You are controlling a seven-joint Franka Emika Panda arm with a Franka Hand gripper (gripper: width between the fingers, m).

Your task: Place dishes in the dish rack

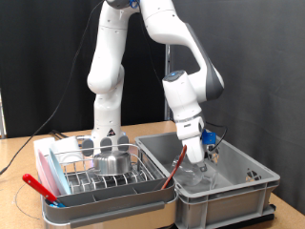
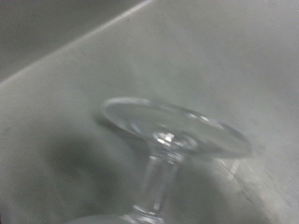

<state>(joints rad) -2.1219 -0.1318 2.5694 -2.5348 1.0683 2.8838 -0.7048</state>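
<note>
- The arm is bent down into the grey crate (image 1: pixel 238 186), and the claw (image 1: pixel 197 164) is low inside it, near the wall that faces the dish rack (image 1: pixel 105 176).
- Landmark is that crate: the rack sits just beside it on the exterior view's left, on the wooden counter (image 1: pixel 19 162).
- In the rack, a steel bowl (image 1: pixel 112 160) rests upside down among the wires, so that much looks done already. A red utensil (image 1: pixel 43 185) leans out at the rack's front left corner.
- The wrist view shows a clear stemmed glass (image 2: pixel 173 140) lying on its side on the crate floor: round foot facing the camera, stem running away from it.
- In the exterior view a glassy glint shows right under the claw, likely the same glass.
- Open or closed? I cannot tell; the fingers are too small to make out in one view and out of shot in the other.
- Judgement on doing this well: the glass is slick and will roll, so the fingers should straddle the stem squarely, close gently, and lift straight up clear of the crate wall.
- Risk: a skewed pinch on the foot could make it squirt out or chip.
</note>
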